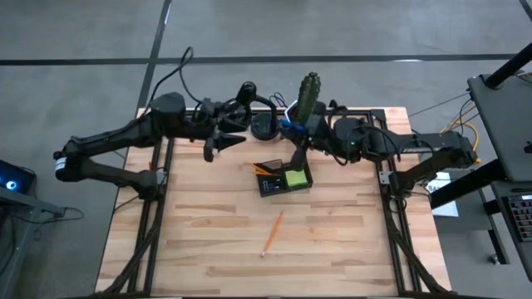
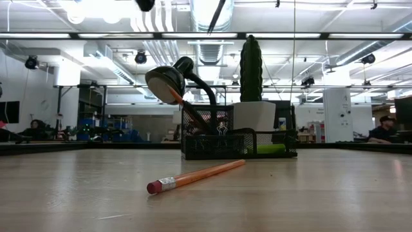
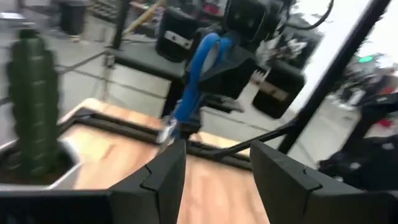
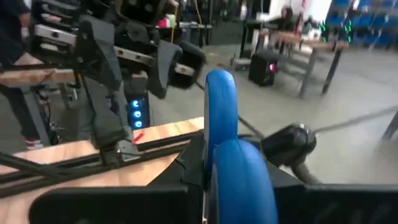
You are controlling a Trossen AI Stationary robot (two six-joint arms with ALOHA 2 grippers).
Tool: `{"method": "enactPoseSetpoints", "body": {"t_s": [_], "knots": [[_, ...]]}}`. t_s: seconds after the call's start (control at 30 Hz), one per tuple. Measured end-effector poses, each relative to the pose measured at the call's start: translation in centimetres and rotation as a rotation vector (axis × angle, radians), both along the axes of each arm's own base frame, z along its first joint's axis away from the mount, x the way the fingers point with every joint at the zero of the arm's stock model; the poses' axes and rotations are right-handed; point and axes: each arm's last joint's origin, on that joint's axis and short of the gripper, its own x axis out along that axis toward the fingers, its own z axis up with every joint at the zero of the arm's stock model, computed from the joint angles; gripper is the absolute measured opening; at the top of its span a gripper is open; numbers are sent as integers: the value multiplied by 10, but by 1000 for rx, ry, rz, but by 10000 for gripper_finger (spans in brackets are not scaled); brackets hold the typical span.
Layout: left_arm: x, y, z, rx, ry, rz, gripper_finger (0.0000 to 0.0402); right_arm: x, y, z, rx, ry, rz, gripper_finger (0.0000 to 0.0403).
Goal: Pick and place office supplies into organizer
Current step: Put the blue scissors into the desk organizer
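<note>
My right gripper is over the far middle of the table, beside the cactus, and is shut on the blue-handled scissors. My left gripper hangs open to the left of them with nothing between its fingers; it faces the scissors. The dark organizer stands on the table below, holding a lime-green sticky pad and orange pencils. One orange pencil lies flat on the wood nearer the front. My right gripper pinches the scissors' blue handle between its two fingers, coming in about level from the table's right. The handle loops stick out past the fingertips. The silver blade end is lower than the handle, and the scissors are lifted clear of the table.
A black desk lamp and the cactus in its white pot stand at the far edge behind the organizer. Dark metal rails run along both sides of the table. Bare wood lies around the loose pencil.
</note>
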Motion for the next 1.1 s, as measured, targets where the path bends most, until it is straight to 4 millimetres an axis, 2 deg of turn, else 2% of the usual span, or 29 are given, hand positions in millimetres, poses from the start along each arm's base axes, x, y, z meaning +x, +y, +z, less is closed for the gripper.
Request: {"method": "enactPoseSetpoints", "body": {"t_s": [0.2,0.43,1.1], "knots": [[-17,-2,1,49,46,76,164,15,-3,-19,99,49,-24,26],[-27,-5,5,91,31,98,164,37,-4,-56,212,171,-76,26],[-29,-5,3,111,56,93,164,82,-6,-144,151,451,-243,26]]}}
